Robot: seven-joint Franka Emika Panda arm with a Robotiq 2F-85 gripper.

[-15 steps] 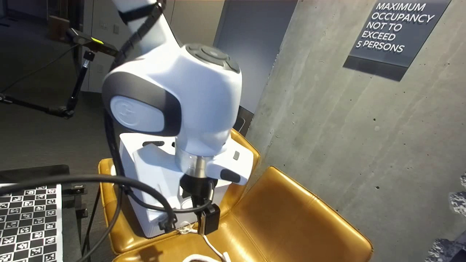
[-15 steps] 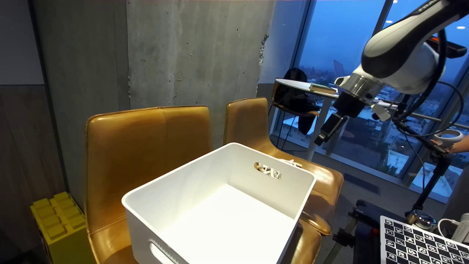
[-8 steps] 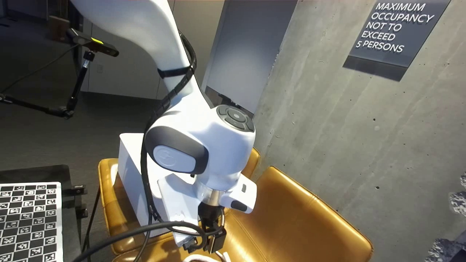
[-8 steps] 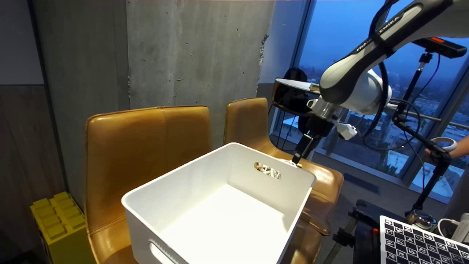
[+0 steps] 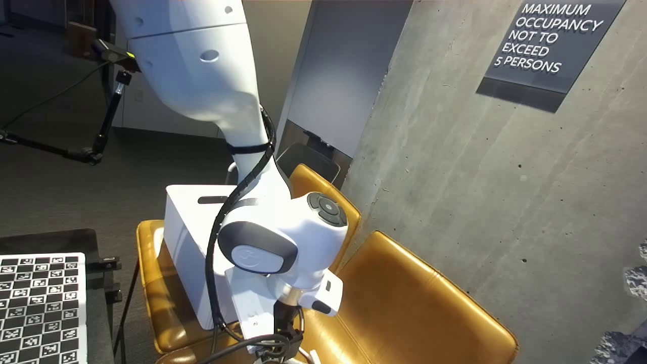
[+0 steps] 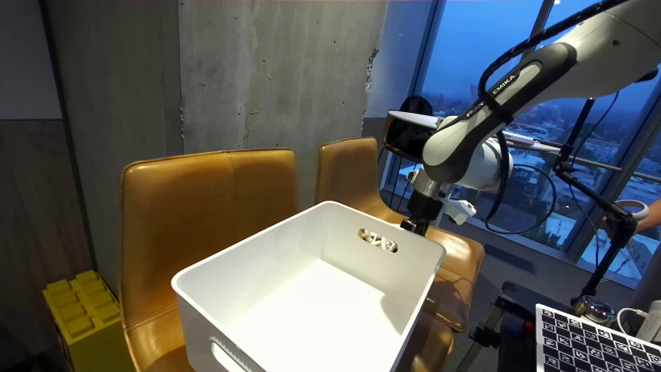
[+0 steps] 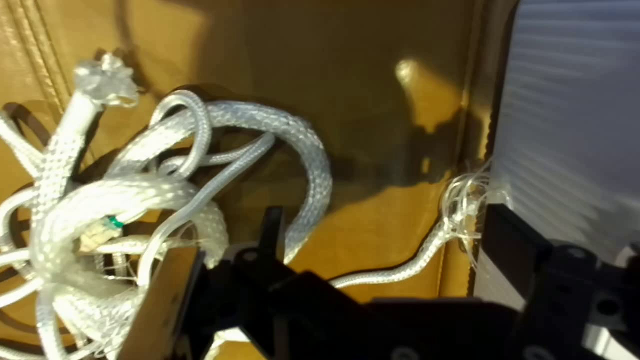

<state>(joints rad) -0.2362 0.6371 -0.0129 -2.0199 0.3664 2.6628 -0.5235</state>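
My gripper points down over a tan leather seat in the wrist view, its two black fingers wide apart with nothing gripped. White braided rope lies coiled at the left, partly behind the left finger. A thinner strand runs between the fingers to a frayed end by the right finger, which stands close to the ribbed white bin wall. Whether either finger touches rope or bin I cannot tell. In an exterior view the gripper is just behind the bin's far rim, fingertips hidden; rope shows through the handle hole.
The open white bin sits on tan chairs. A concrete wall rises behind. A checkered board, a camera on a stand and a yellow block are around. A person's hand shows at the edge.
The arm has come down and over toward the bin. The gripper has dropped from above the seat to behind the bin's far rim. Bin and chairs have not moved.
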